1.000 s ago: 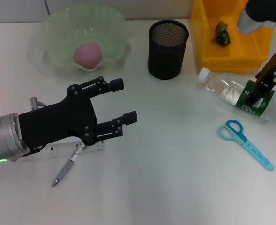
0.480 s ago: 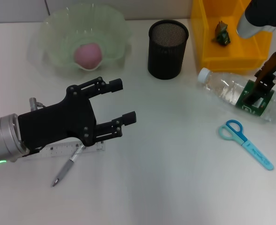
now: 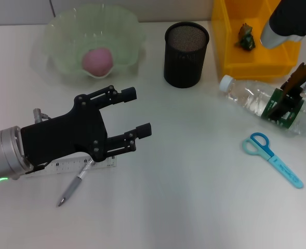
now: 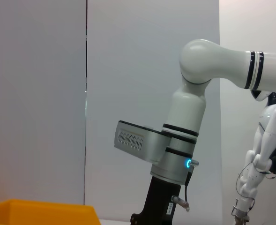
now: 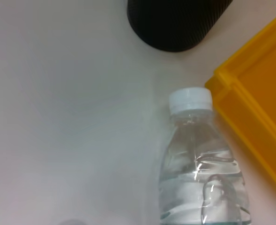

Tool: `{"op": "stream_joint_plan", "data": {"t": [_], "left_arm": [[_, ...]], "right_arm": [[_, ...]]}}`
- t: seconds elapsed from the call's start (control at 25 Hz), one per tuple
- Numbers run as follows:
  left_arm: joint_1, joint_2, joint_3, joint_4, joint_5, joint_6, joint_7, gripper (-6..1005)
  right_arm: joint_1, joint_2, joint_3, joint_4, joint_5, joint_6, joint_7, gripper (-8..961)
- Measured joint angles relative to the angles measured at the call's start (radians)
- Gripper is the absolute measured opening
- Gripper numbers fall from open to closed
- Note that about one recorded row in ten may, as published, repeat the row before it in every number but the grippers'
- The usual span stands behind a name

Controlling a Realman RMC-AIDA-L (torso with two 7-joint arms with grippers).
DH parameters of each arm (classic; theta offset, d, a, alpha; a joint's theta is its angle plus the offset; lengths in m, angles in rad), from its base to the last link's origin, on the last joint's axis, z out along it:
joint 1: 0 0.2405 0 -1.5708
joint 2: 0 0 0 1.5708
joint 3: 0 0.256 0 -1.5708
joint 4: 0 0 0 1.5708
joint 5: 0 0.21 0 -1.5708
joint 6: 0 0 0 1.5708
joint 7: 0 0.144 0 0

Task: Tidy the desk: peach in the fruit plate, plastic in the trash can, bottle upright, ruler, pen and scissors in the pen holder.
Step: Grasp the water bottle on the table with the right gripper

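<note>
Barely any change from a second ago: the right gripper (image 3: 287, 101) has edged slightly over the bottle (image 3: 267, 104), which lies on its side beside the yellow bin's (image 3: 230, 46) edge; whether those fingers are closed, I cannot tell. Left gripper (image 3: 134, 111) hovers spread wide, holding nothing, above the ruler (image 3: 72, 166) and pen (image 3: 75, 185). Bare table (image 3: 194, 197) lies between it and the scissors (image 3: 272, 158).

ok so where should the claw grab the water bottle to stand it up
Grip the water bottle across its clear body between the white cap and the green label, coming from above. It lies on its side, cap toward the pen holder, so the round flanks are exposed.
</note>
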Motion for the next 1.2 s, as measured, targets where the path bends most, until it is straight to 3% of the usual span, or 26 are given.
{"op": "stream_joint_plan", "data": {"t": [1.2], "left_arm": [[0.000,0.000,0.000,0.000,0.000,0.000,0.000,741]], "right_arm": [[0.012,0.002,-0.009,0.073,0.002,0.060,-0.003,810]]}}
